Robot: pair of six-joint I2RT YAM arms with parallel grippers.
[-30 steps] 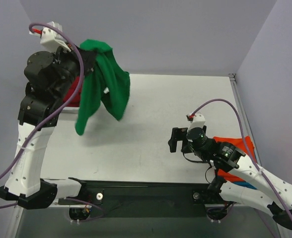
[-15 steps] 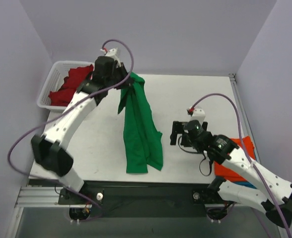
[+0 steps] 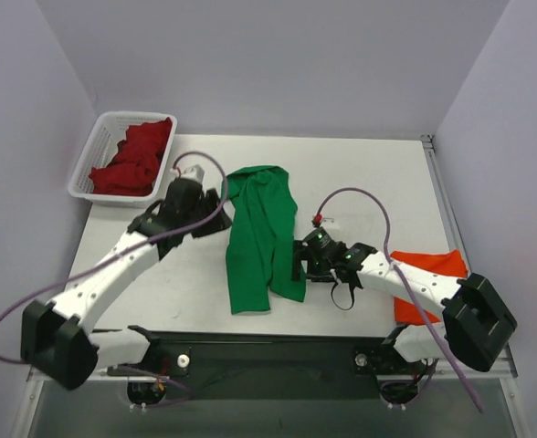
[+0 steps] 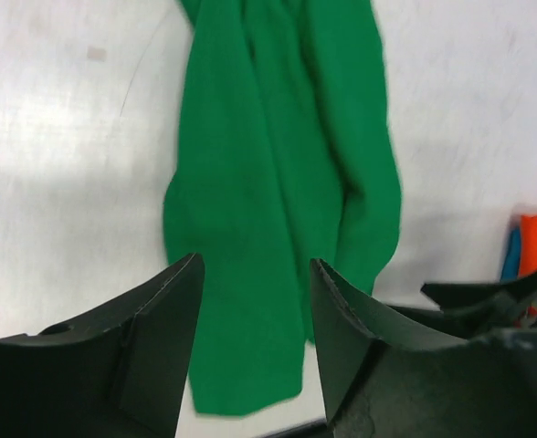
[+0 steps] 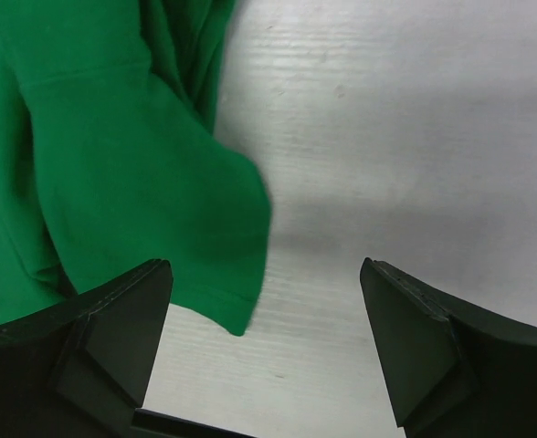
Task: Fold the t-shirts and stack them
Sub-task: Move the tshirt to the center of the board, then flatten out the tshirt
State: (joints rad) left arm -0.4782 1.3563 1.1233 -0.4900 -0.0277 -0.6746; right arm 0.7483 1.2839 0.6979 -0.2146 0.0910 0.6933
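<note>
Lying in a long, rumpled strip down the middle of the worktop point(image 3: 378, 182), the one green t-shirt point(image 3: 261, 239) has dropped from the left arm, which a second ago held it aloft. The cloth is now out of the basket and on the folding area, but it looks bunched, so it likely needs spreading flat before any fold. One white basket point(image 3: 84, 170) at the far left holds dark red t-shirt cloth point(image 3: 136, 155); whether that is one shirt or several cannot be told. One orange t-shirt point(image 3: 428, 266) lies at the near right, with one blue t-shirt point(image 4: 510, 255) showing as a sliver beside it. The left end effector point(image 4: 255, 263) gapes empty; the right end effector point(image 5: 267, 265), spread wide, hovers by the green hem.
</note>
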